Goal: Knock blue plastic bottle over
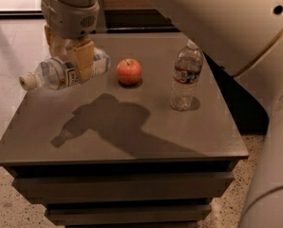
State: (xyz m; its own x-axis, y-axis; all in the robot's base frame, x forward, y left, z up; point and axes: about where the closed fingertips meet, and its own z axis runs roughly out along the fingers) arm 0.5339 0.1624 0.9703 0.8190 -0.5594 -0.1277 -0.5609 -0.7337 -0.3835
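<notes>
Across the upper right of the camera view sweeps the robot's bulky white arm (227, 23), its casing filling that corner and running down the right edge. Below it stands a grey-brown table (203, 132) with a flat square top and stepped ledges (122, 189) along its front, set on a speckled floor (8, 208). A broad dark shadow (108, 122) of arm and bottle lies across the middle of the tabletop, reaching toward the left front. At the upper left, the grey wrist housing ends in the gripper (72, 63), which hangs over the table's left rear part. Its tan fingers (84, 58) are pinched around the blue plastic bottle (51, 74), one finger across the near side and the other behind it. That bottle lies almost level in the grip, raised above the surface rather than resting on it, its neck pointing left and slightly down past the table's left edge. A ribbed water bottle (184, 80) stands upright on the right half of the top, well apart from the gripper. Between the two bottles sits a red apple (129, 71), just beside the held bottle's base end. Smallest is the white cap (26, 81) at the held bottle's far left tip.
</notes>
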